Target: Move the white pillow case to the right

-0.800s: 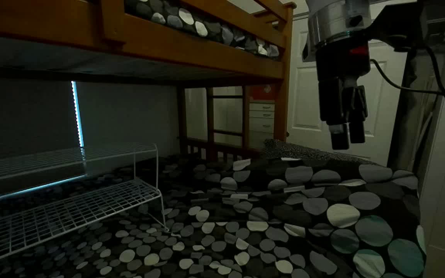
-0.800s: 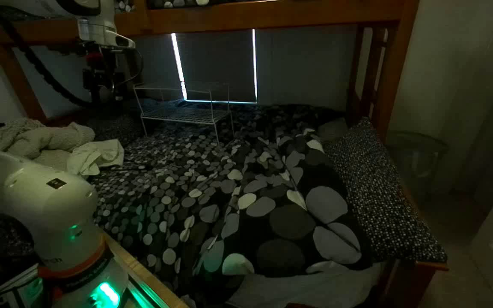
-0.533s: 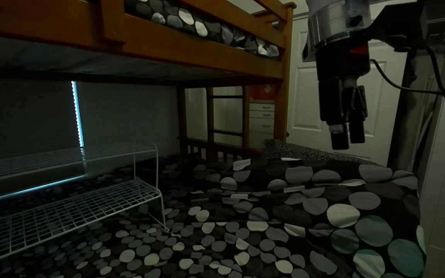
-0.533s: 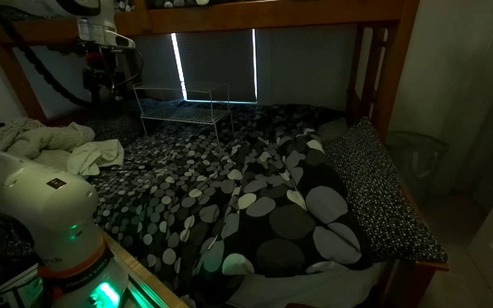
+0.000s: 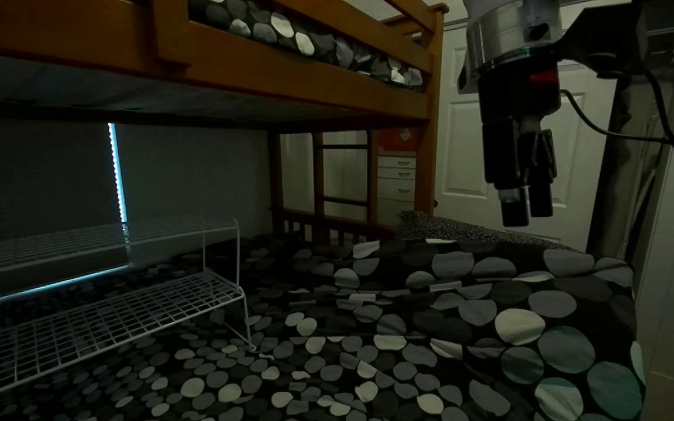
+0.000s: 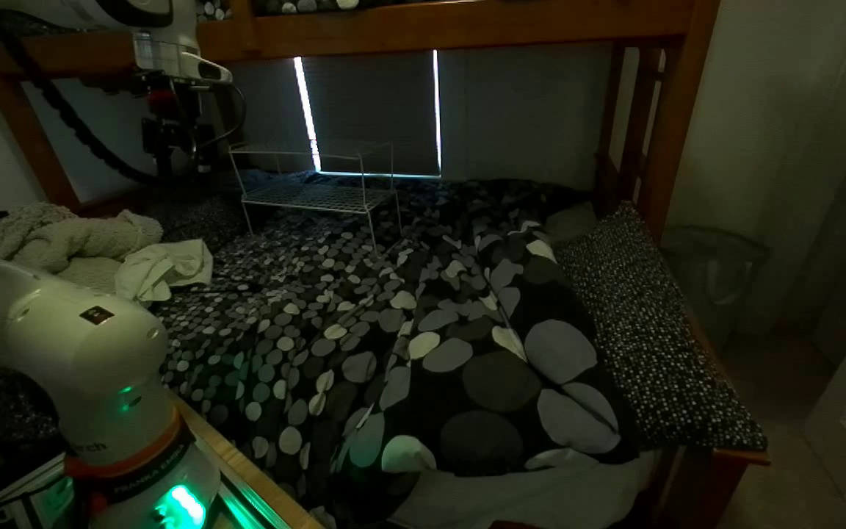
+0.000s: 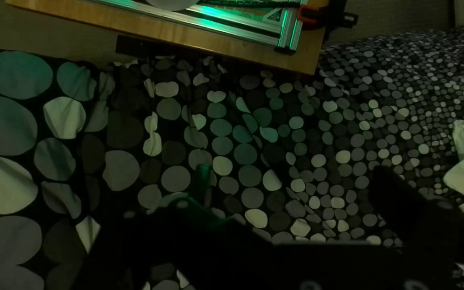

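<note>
White pillow case (image 6: 164, 268): plain off-white cloth, limp and wrinkled; lies on the surface (image 6: 305, 308), at the left of the frame in an exterior view; shows at the right edge of the wrist view, partly cut off.

Fleecy cloth (image 6: 92, 239): pale, bunched; just beside the case, toward the left edge.

Surface: dark, patterned with grey and white circles; spreads across the middle and bottom in both exterior views.

Pincer (image 5: 528, 206): black, pointing down; hangs above the surface, apart from the case, at the upper right in an exterior view; jaws wide apart in the wrist view, circle pattern visible between them.

Wire rack (image 6: 305, 197): white, two-tiered; upright on the surface, left of centre in both exterior views.

Speckled pillow (image 6: 651, 323): black and white; at the right in an exterior view.
</note>
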